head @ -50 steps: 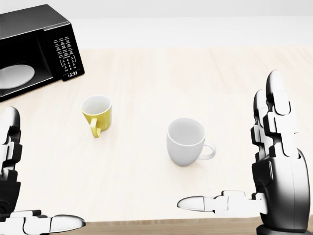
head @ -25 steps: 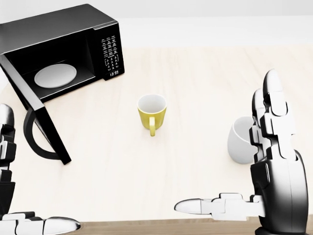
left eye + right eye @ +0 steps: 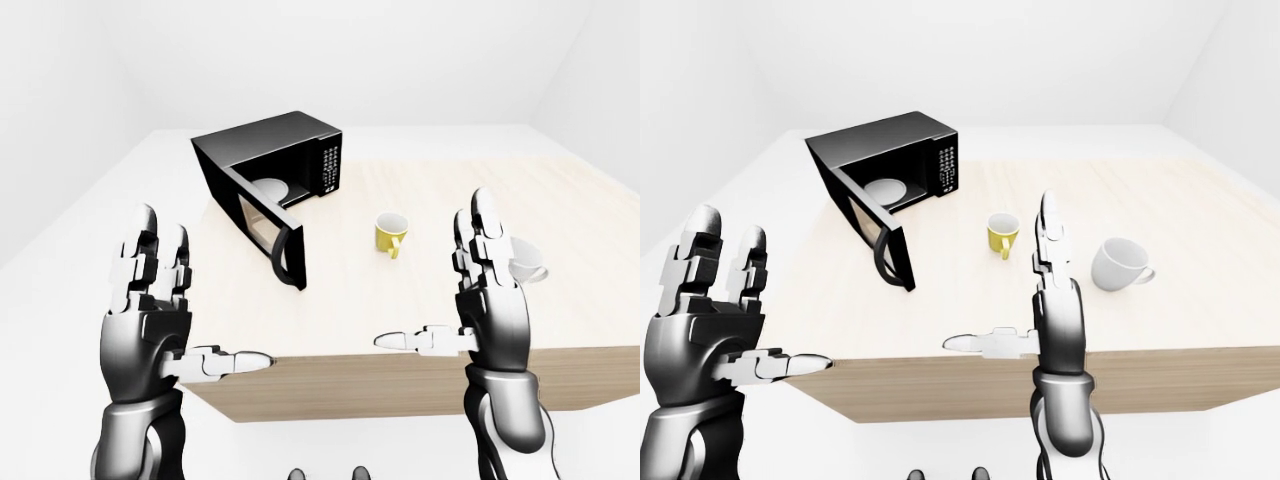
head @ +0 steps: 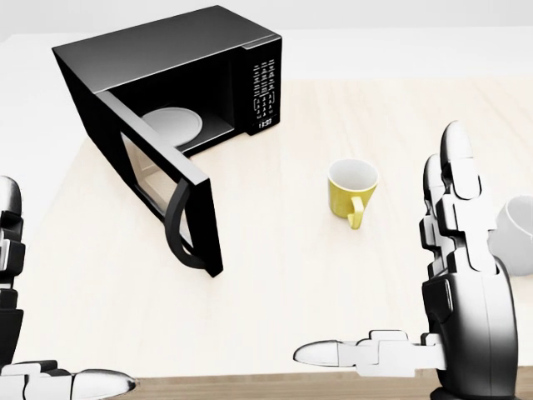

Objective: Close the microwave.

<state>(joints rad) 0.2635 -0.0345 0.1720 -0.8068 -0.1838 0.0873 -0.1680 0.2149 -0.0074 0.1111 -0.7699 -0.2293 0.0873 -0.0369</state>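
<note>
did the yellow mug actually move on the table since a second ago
No. The yellow mug slides right in the head view, but the microwave and table slide with it, mug staying to the microwave's lower right. The camera moved, not the mug.

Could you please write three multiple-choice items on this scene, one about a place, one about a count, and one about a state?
1. In the head view, where does the yellow mug stand relative to the microwave?
A. To its right
B. To its left
C. Inside it

2. How many mugs are on the wooden table?
A. One
B. Two
C. Three

3. What state is the microwave door in?
A. Shut
B. Removed
C. Swung open

Answers:
1. A, since the yellow mug sits on the table to the right of the microwave.
2. B, since only the yellow mug and a white mug show.
3. C, since the door stands out from the cavity, exposing the turntable plate; neither the left hand nor the right hand touches it.
</note>
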